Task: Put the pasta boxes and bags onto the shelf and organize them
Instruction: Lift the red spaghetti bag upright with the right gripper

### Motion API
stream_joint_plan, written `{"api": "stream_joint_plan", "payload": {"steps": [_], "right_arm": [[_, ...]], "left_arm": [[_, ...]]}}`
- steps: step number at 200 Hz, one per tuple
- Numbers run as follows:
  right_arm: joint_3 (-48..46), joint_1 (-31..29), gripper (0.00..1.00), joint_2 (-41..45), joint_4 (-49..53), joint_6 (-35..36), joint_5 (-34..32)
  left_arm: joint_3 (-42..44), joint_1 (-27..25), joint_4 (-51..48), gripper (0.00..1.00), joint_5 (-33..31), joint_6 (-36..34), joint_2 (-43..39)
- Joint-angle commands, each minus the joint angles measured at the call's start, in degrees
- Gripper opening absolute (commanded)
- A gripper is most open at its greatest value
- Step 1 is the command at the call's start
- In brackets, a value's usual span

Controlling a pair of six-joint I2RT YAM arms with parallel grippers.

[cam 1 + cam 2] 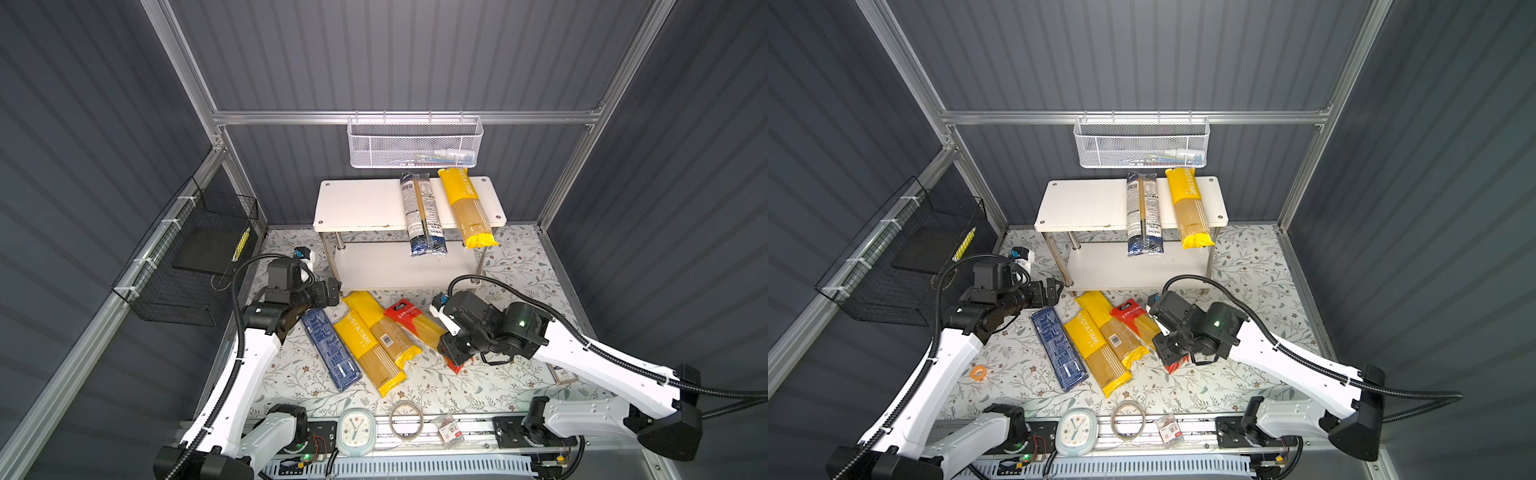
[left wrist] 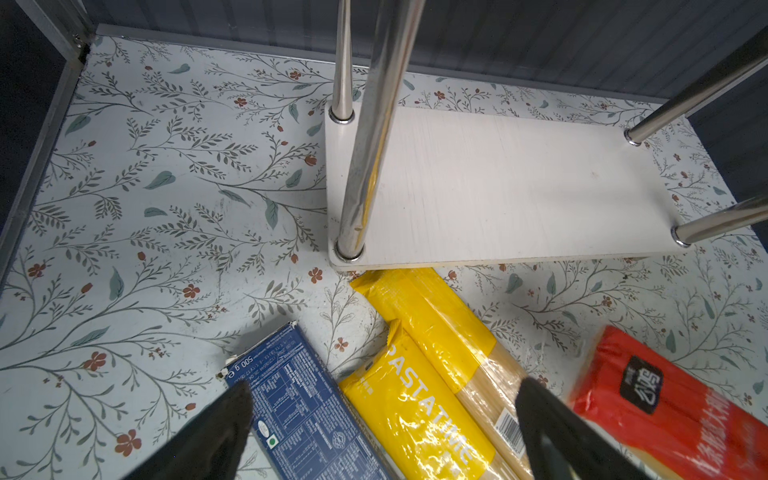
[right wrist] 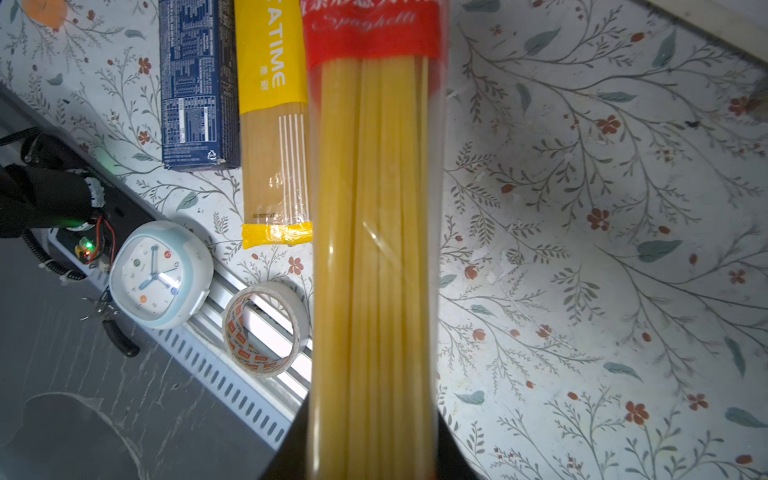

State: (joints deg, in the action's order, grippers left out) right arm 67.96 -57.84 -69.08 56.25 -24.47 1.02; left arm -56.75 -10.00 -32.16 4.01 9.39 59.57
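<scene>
The floral worktop (image 1: 519,266) carries the white shelf (image 1: 357,203) at its back, near the wall. On the shelf's top board lie a clear bag (image 1: 419,208) and, just beside it on the right, a yellow bag (image 1: 465,208). Both run front to back, with their near ends hanging over the front edge. In front of the shelf three packs lie slanted side by side on the worktop: the blue box (image 1: 330,349) leftmost, then the yellow pair (image 1: 365,353) touching each other; the red bag (image 1: 409,318) is held up above the worktop.

The right hand (image 1: 453,353) is clamped on the red bag close to its near end; in the right wrist view the bag runs straight out from between the fingers (image 3: 291,457). The left hand (image 1: 332,291) hangs over the far ends of the blue box and the yellow pair, just in front of the shelf. In the left wrist view its fingers (image 2: 216,436) stand wide apart, grasping nothing.

A clock (image 1: 353,430) and a tape roll (image 1: 406,419) sit at the front edge
</scene>
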Motion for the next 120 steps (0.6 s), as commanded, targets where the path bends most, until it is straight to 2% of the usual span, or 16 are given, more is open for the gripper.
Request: {"api": "stream_joint_plan", "payload": {"steps": [1, 39, 120], "right_arm": [[5.1, -0.8, 0.19, 0.6, -3.1, 1.8, 3.3], [12.1, -0.9, 0.18, -0.7, -3.2, 3.3, 3.8], [27.9, -1.7, 0.16, -5.2, -0.2, 5.7, 5.9]], "left_arm": [[-1.6, 0.6, -1.7, 1.00, -0.2, -1.0, -0.2], [-1.4, 0.9, -1.3, 1.00, 1.5, -0.9, 0.3], [-0.8, 0.9, -2.0, 1.00, 0.8, -0.9, 0.3]]}}
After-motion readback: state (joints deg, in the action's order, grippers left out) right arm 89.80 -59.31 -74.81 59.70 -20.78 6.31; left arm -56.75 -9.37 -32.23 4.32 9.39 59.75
